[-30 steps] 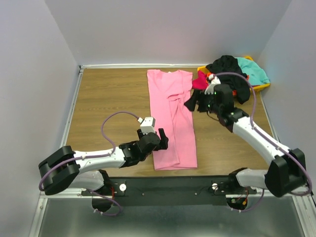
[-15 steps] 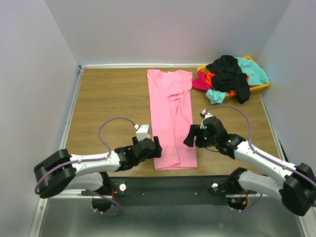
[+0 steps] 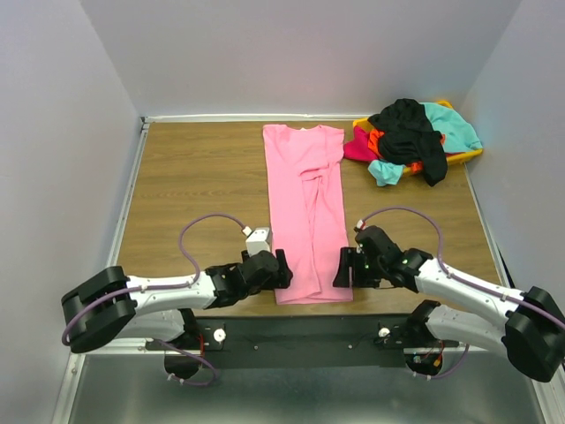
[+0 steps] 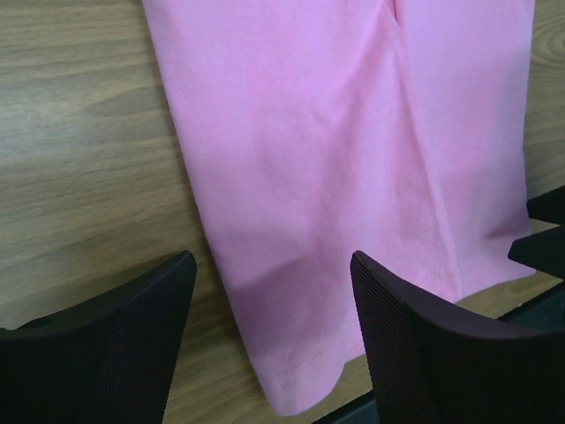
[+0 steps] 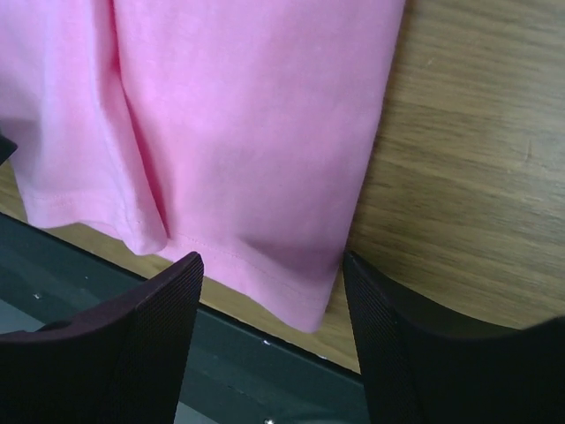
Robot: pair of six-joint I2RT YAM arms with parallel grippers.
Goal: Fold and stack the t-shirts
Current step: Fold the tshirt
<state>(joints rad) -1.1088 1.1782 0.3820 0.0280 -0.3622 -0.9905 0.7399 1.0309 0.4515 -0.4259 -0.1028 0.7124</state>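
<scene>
A large bright pink t-shirt (image 3: pixel 306 208) lies on the wooden table as a long narrow strip, its hem at the near edge. My left gripper (image 3: pixel 281 268) is open at the hem's near-left corner; in the left wrist view its fingers straddle that corner (image 4: pixel 300 371) of the pink cloth (image 4: pixel 335 177). My right gripper (image 3: pixel 342 268) is open at the near-right corner, whose hem (image 5: pixel 300 300) lies between its fingers. Neither holds anything. Black (image 3: pixel 408 124), teal (image 3: pixel 450 124), orange-red (image 3: pixel 378 141) and magenta (image 3: pixel 356 148) t-shirts are heaped at the back right.
The heap rests in and over a yellow bin (image 3: pixel 468 156) by the right wall. The table's near edge (image 3: pixel 309 311) and a dark metal rail run just in front of the hem. Bare wood (image 3: pixel 194 177) stretches left of the pink t-shirt.
My right arm has swung from beside the heap down to the hem's near-right corner. My left gripper has slid toward the near edge, to the hem's left corner.
</scene>
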